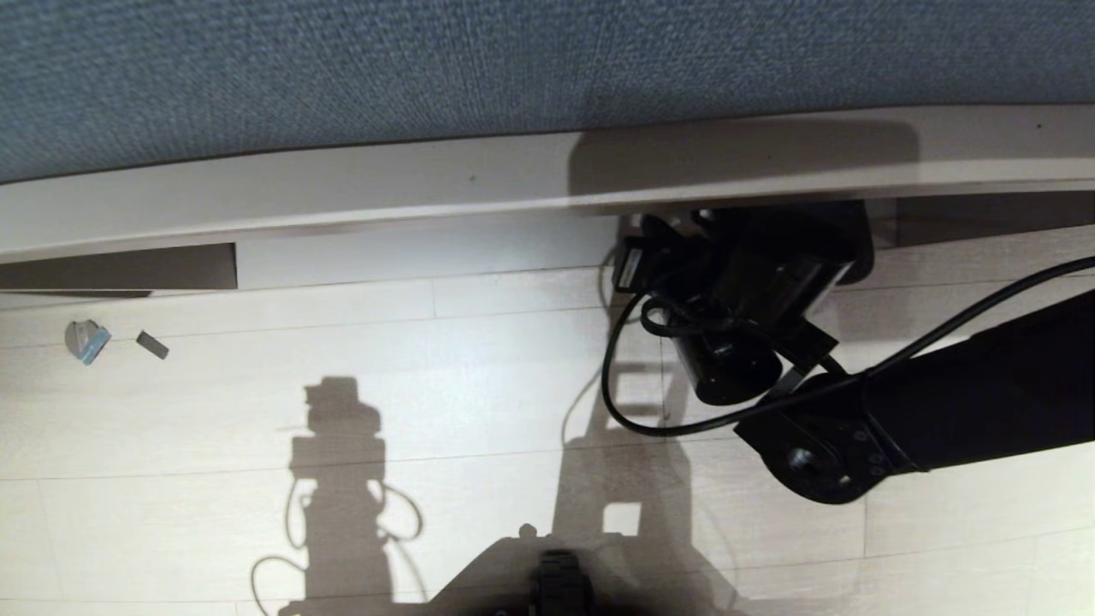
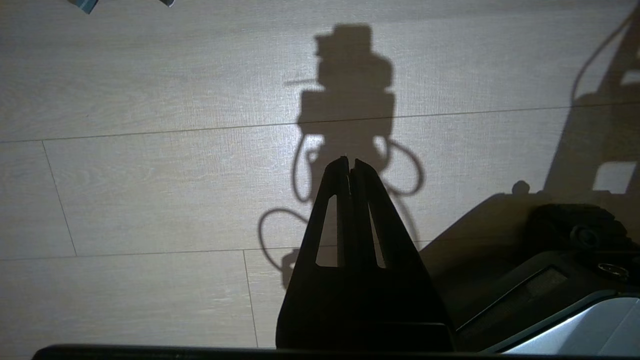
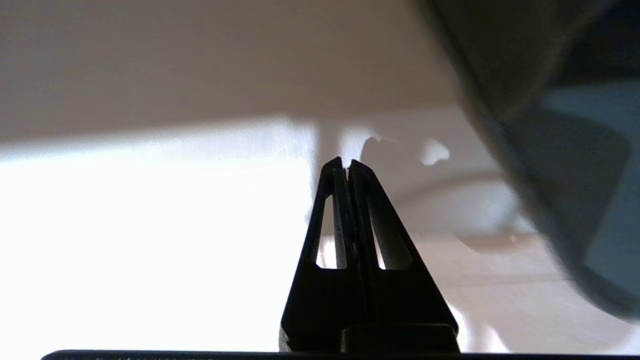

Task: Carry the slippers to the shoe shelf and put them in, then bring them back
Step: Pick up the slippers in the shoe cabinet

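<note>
Pale wood-plank floor (image 1: 214, 411) spreads under me, with a small grey-blue scrap (image 1: 85, 340) at far left and a blue-grey fabric wall (image 1: 428, 68) above a pale ledge (image 1: 342, 184). My left hand (image 2: 350, 161) hangs pressed together over the floor; my right hand (image 3: 346, 161), fingers together and empty, reaches under the ledge. One slipper partly shows.
</note>
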### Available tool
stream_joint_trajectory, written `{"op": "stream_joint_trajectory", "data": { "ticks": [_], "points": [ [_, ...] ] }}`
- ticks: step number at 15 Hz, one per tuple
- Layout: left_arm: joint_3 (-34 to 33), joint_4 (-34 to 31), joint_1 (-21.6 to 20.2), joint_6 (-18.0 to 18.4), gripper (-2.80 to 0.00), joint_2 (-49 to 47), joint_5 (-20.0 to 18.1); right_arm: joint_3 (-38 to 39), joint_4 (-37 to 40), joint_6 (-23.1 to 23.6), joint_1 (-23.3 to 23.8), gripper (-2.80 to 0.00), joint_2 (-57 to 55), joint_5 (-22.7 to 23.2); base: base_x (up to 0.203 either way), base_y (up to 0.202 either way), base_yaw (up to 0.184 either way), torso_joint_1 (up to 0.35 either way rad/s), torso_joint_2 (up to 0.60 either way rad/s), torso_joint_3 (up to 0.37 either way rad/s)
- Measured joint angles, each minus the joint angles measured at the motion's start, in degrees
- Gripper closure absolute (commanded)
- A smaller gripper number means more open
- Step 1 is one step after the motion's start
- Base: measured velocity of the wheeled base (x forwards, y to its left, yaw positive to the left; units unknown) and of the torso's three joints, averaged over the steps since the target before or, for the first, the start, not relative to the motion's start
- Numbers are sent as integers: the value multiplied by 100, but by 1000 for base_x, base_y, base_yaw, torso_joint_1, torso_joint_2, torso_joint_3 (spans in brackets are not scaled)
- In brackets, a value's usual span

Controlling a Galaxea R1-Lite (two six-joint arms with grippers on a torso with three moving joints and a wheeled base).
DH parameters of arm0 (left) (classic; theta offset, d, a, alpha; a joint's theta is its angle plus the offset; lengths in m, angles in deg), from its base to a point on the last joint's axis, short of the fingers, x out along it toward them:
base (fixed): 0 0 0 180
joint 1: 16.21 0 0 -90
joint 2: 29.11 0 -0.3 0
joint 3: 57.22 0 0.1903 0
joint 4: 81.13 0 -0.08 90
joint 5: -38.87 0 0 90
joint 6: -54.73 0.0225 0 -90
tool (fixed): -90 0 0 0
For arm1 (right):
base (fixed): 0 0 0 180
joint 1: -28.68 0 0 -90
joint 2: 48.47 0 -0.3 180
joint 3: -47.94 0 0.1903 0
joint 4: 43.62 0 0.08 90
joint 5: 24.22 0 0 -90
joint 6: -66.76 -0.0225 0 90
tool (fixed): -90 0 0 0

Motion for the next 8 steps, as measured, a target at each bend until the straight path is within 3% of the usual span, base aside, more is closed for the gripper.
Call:
{"op": "stream_joint_trajectory", "data": {
  "ticks": [4,8],
  "points": [
    [0,-2,0,1,0,0,0,1157,180,261,-21,0,725,128,0,0,0,0,0,0],
    [0,-1,0,-4,0,0,1,1824,219,476,71,0,1189,227,0,0,0,0,0,0]
  ]
}}
